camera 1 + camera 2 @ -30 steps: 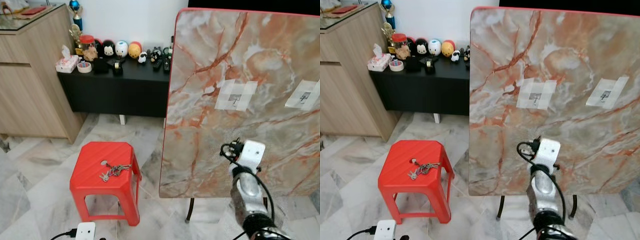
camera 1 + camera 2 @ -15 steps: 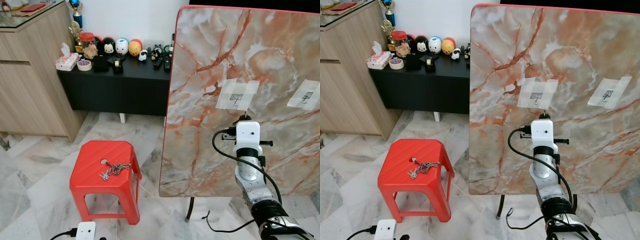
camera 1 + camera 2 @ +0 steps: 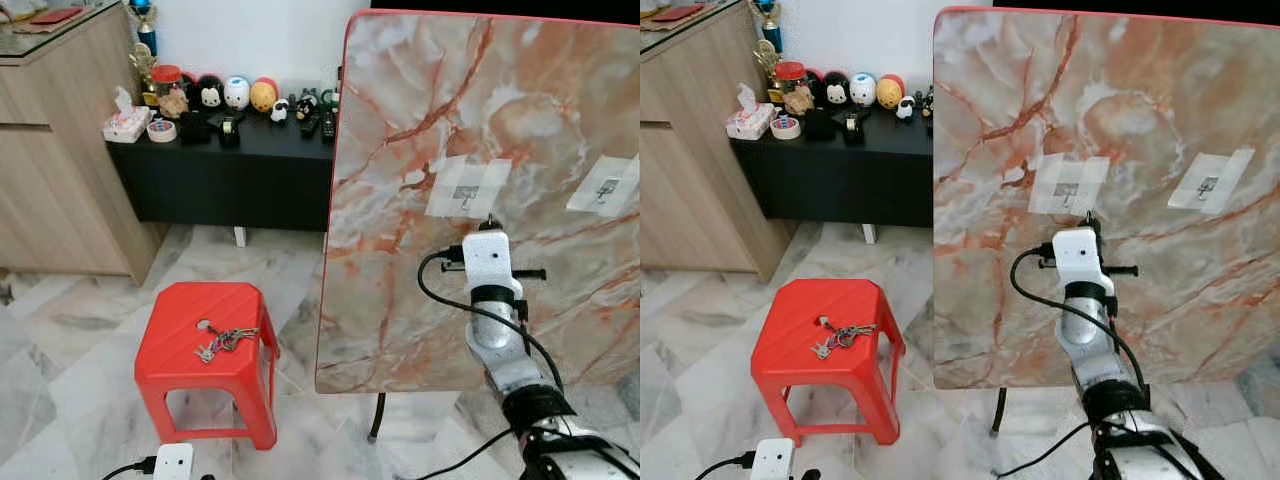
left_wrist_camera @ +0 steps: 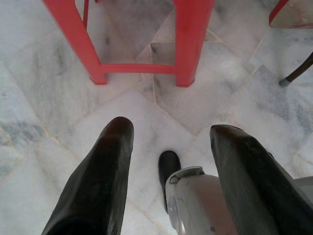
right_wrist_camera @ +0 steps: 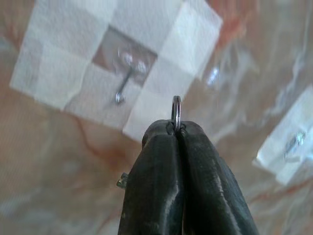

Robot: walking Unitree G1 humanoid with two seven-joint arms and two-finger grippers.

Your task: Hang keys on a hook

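My right gripper [image 5: 176, 128] is shut on a thin metal key ring [image 5: 176, 108], held edge-on just below and beside a small metal hook [image 5: 123, 81] taped to the upright marble board [image 3: 420, 120]. A bit of key [image 5: 122, 182] pokes out beside the fingers. In the head view the right wrist [image 3: 487, 262] is raised in front of that left hook [image 3: 466, 195]. A second taped hook [image 3: 606, 190] is further right. Another bunch of keys [image 3: 222, 340] lies on the red stool [image 3: 170, 365]. My left gripper [image 4: 171, 128] hangs open over the floor by the stool legs [image 4: 193, 44].
A black console [image 3: 230, 170] with figurines stands against the back wall, with a wooden cabinet [image 3: 50, 170] at the left. The board rests on dark legs [image 3: 377, 420]. The white box [image 3: 172, 461] and its cable in front of the stool are part of my left wrist, held above the marble floor.
My right arm has risen and straightened, bringing the gripper up from the board's lower part to just under the left hook. The keys on the stool have not moved.
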